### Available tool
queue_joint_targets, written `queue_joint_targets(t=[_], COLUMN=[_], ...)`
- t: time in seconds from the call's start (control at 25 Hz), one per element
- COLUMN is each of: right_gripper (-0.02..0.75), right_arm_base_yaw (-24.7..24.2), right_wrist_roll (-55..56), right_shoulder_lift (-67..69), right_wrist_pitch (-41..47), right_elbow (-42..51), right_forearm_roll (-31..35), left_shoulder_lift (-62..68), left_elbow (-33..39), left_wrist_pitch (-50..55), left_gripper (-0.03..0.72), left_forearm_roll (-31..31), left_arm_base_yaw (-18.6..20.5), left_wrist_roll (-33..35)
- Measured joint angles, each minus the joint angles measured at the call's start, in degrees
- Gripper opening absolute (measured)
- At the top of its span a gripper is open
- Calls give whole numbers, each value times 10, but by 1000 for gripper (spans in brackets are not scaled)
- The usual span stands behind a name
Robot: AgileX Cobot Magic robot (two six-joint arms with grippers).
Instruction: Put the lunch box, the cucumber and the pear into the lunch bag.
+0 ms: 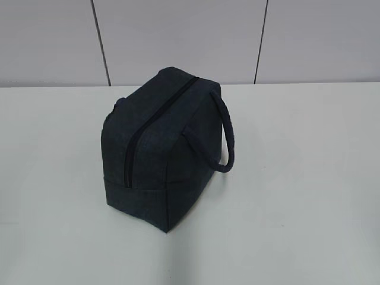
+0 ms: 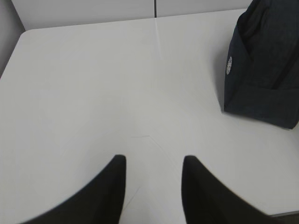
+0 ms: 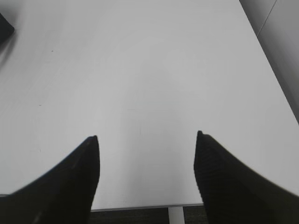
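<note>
Overall, table (image 1: 309,196): a white surface before a pale panelled wall (image 1: 178,35); it carries the single container seen.
Lunch bag (image 1: 160,148): a dark navy fabric box, upright near the table's middle in the exterior view, one end turned toward the camera. Its top zipper (image 1: 155,127) runs closed along the ridge and down the near end, so the contents cannot be told.
Handle (image 1: 225,139): a padded loop hanging down the bag's right side.
Exterior view only: the handle; neither arm appears in it.
Left wrist view only: the bag's end (image 2: 261,70) at upper right, with a small pale round mark (image 2: 229,66) on the fabric, too small to read.
Right wrist view only: a dark corner of the bag (image 3: 4,28) at the upper left edge, and the table's right edge.
Left gripper (image 2: 153,162): above bare table, well apart from the bag; fingers parted by a moderate gap, holding nothing.
Right gripper (image 3: 146,139): above bare table near its front edge; fingers spread wide, holding nothing.
</note>
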Motion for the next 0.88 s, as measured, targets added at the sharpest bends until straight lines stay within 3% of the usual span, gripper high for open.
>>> queue_joint_targets(t=[0.88], right_gripper=[497], right_arm_base_yaw=[0], right_wrist_roll=[0], right_shoulder_lift=[0], right_wrist_pitch=[0], right_elbow=[0], right_forearm_roll=[0], left_shoulder_lift=[0], left_elbow=[0], left_wrist_pitch=[0], left_gripper=[241], left_forearm_roll=[1], left_arm_base_yaw=[0], left_wrist_roll=[0])
